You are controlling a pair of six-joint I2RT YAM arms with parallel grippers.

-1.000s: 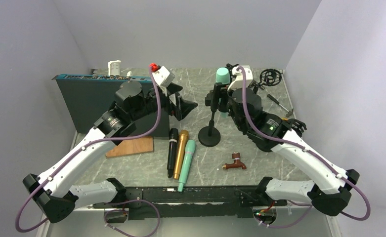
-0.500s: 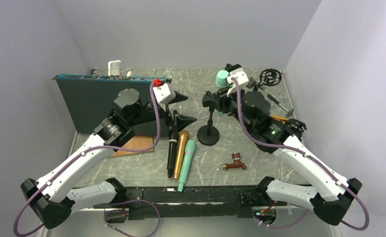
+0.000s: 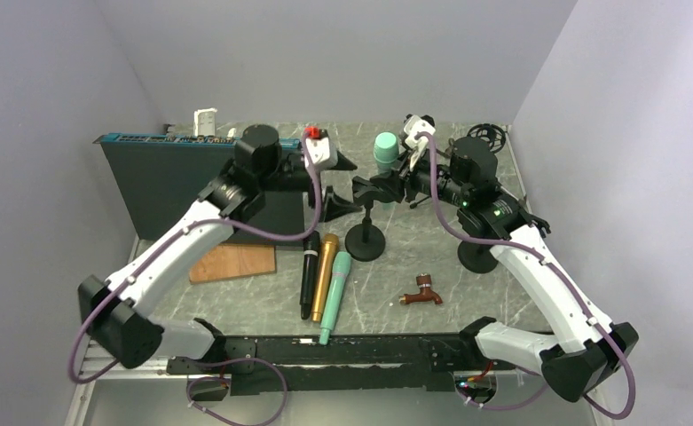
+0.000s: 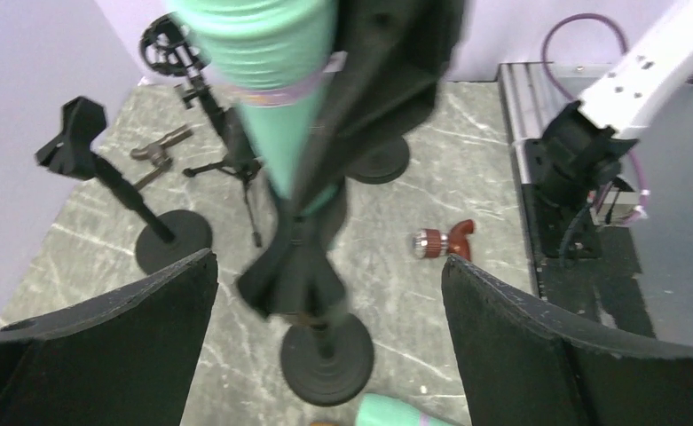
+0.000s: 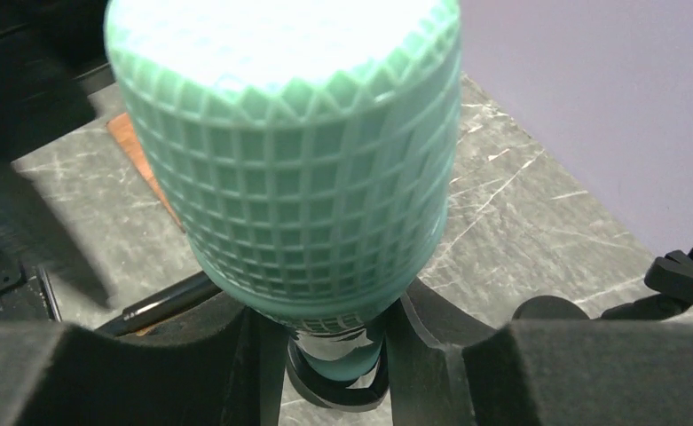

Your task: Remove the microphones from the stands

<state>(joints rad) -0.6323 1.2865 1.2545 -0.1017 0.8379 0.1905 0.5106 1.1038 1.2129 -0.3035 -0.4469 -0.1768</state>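
Careful: the mint microphone looks stiff, light and slick; take its handle below the head. Your left gripper gapes around the stand, and your right gripper has closed on the microphone.

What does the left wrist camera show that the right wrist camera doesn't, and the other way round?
Only the left wrist: the stand down to its round base, the brown tap, a second black stand and the right arm. Only the right wrist: the mesh head of the green microphone up close, and a sliver of the wooden board. Both: the green microphone sitting in the stand's clip, and the marble table.
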